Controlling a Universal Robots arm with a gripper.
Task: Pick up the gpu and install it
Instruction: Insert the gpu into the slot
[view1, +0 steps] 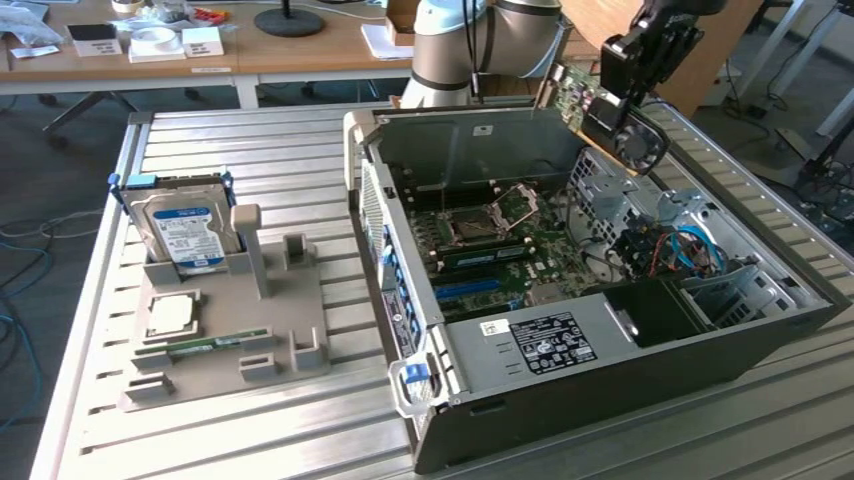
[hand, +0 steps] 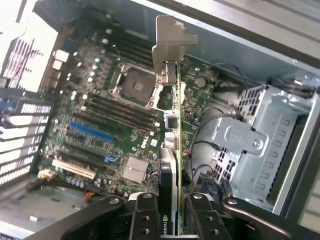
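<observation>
Our gripper (hand: 170, 220) is clamped on the gpu (hand: 173, 150), one finger on each face. It runs straight out from the jaws, edge-on, its bracket (hand: 172, 37) at the far end. We hold it above the case (view1: 587, 380) at the exterior view's right, clear of the motherboard (hand: 115, 125). The blue slot (hand: 90, 131) seems to lie beside the gpu's line, not under it. The arm (view1: 461, 40) reaches over from behind the case.

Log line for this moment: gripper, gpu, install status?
gripper: jaws shut on gpu | gpu: edge-on above motherboard of open computer case | install: not yet seated
</observation>
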